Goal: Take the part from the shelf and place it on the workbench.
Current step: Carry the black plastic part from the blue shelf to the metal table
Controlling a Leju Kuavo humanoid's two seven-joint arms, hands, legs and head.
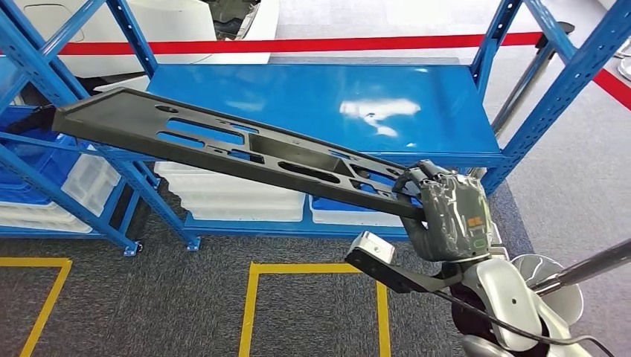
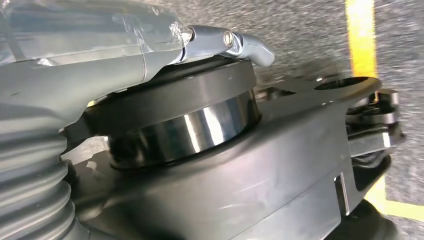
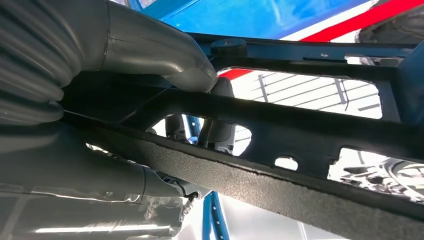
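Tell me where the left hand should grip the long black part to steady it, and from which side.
Grip the free far end of the black part, near the shelf post, coming from below on the robot's left. The right hand holds only one end, so the long flat panel cantilevers out. Its slots and straight edge rail probably give fingers purchase.

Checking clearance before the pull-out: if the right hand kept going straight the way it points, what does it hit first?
Likely the blue shelf deck. The right hand grips the part at its near end, pointing up and left toward the rack. Depth is unclear; it might pass just below the deck's front edge.
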